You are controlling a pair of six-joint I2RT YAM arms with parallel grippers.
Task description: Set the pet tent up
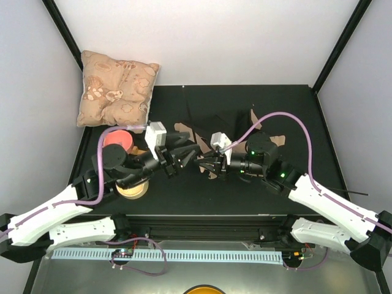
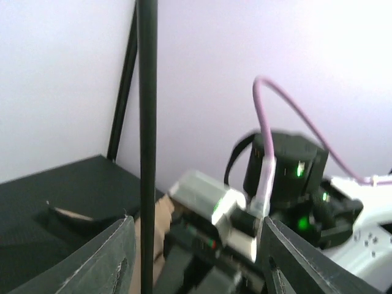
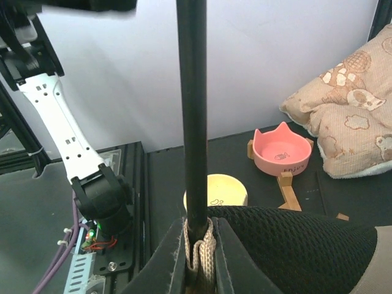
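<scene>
Black pole (image 3: 195, 122) of pet tent (image 3: 294, 245), pinched with beige loop (image 3: 199, 256) by right gripper (image 3: 199, 242), left gripper (image 2: 197, 245) spread around pole, midway between desk (image 1: 202, 190) side edges.

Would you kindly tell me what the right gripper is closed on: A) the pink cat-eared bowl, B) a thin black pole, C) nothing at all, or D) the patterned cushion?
B: in the right wrist view the right gripper pinches the black pole where a tan fabric loop wraps it; the pink bowl and cushion lie beyond, untouched.
</scene>
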